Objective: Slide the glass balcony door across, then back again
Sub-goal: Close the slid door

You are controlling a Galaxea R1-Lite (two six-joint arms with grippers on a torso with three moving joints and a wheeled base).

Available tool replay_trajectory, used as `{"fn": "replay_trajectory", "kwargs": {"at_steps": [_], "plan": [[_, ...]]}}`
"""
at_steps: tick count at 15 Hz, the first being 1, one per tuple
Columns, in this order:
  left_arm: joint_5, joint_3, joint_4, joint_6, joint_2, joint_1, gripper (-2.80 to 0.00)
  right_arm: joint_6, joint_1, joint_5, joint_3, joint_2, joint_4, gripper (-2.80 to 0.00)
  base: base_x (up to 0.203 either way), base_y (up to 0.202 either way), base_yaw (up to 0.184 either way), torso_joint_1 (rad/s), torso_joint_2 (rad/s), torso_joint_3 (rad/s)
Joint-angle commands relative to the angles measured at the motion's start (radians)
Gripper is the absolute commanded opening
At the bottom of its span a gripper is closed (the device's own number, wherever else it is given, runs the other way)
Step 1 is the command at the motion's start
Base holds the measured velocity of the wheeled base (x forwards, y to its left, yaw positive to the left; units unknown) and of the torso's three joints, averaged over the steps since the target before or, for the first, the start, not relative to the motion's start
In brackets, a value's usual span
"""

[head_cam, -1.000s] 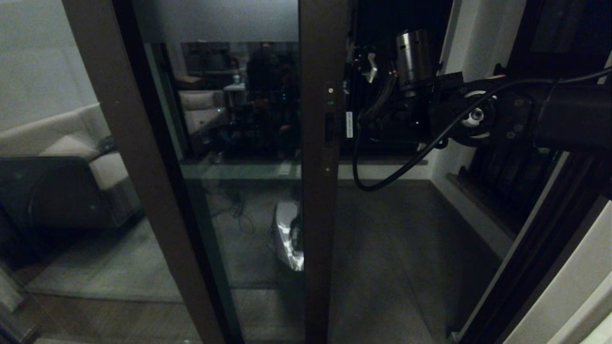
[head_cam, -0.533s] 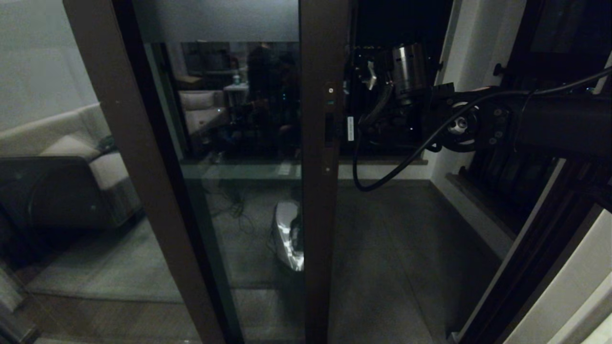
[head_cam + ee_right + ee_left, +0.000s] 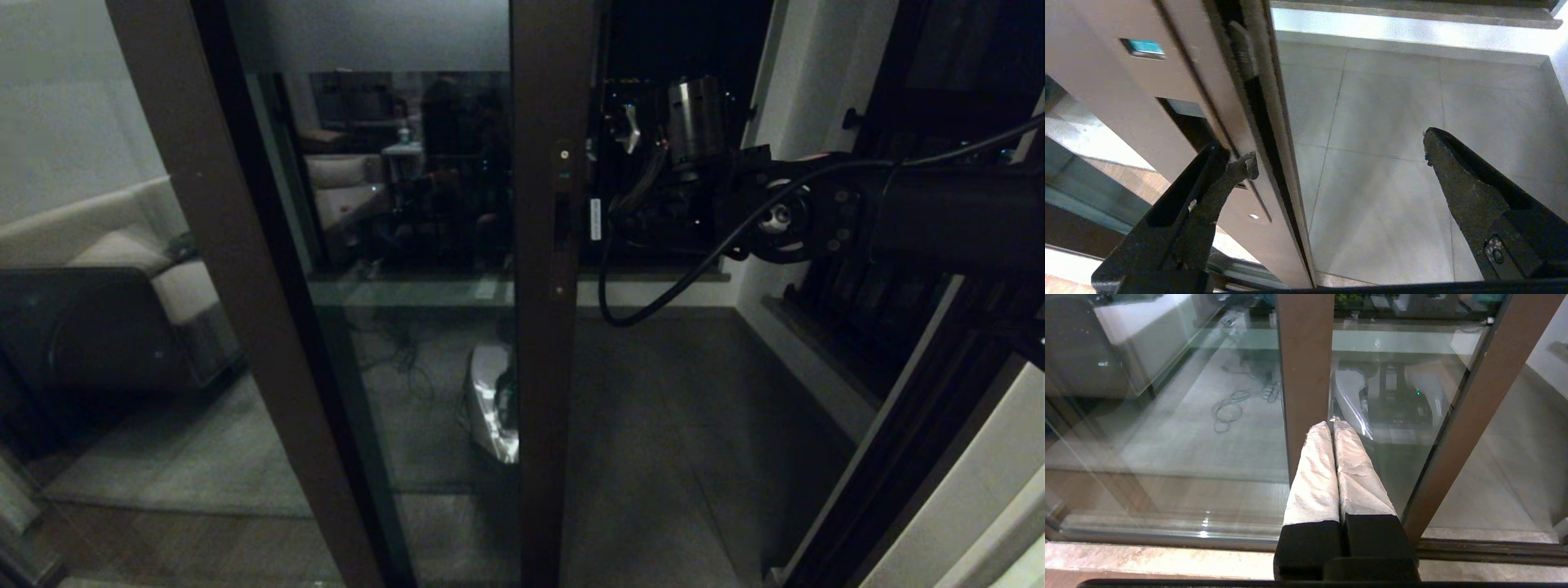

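The glass balcony door (image 3: 547, 367) stands partly slid across; its dark brown upright with the slot handle (image 3: 562, 220) is near the middle of the head view, and the doorway is open to its right. My right gripper (image 3: 589, 224) reaches in from the right at handle height. In the right wrist view the right gripper (image 3: 1338, 151) is open astride the door's edge (image 3: 1265, 134), with one finger (image 3: 1224, 175) against the upright's face beside the slot handle (image 3: 1186, 122). My left gripper (image 3: 1331, 424) is shut on nothing and points low at the glass and a brown upright (image 3: 1306, 375).
A plain brown-framed panel (image 3: 204, 245) slants at the left. Beyond the doorway lies the tiled balcony floor (image 3: 669, 425), with a black-barred window (image 3: 865, 310) and a white wall (image 3: 963, 490) on the right. The floor track (image 3: 1474, 549) runs below the left gripper.
My right arm has shifted left and a little lower, bringing its wrist nearer the door's edge. The door's upright stands where it was.
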Motion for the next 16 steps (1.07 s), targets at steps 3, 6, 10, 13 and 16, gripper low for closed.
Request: {"fn": "replay_trajectory", "kwargs": {"at_steps": [3, 6, 10, 13, 16], "plan": [[0.001, 0.0, 0.001, 0.0, 0.0, 0.0, -2.8, 0.0, -0.004, -0.001, -0.001, 0.02, -0.018, 0.0, 0.0, 0.0, 0.0, 0.0, 0.0, 0.0], [0.001, 0.0, 0.001, 0.0, 0.0, 0.0, -2.8, 0.002, -0.014, -0.003, -0.004, 0.032, -0.026, 0.0, 0.0, 0.0, 0.0, 0.0, 0.0, 0.0], [0.001, 0.0, 0.001, 0.0, 0.0, 0.0, -2.8, 0.0, -0.036, -0.004, -0.004, 0.029, -0.029, 0.0, 0.0, 0.0, 0.0, 0.0, 0.0, 0.0], [0.001, 0.0, 0.001, 0.0, 0.0, 0.0, -2.8, 0.0, -0.05, -0.006, -0.004, 0.029, -0.028, 0.0, 0.0, 0.0, 0.0, 0.0, 0.0, 0.0], [0.001, 0.0, 0.001, 0.0, 0.0, 0.0, -2.8, 0.0, -0.064, -0.007, -0.004, 0.027, -0.028, 0.0, 0.0, 0.0, 0.0, 0.0, 0.0, 0.0]]}}
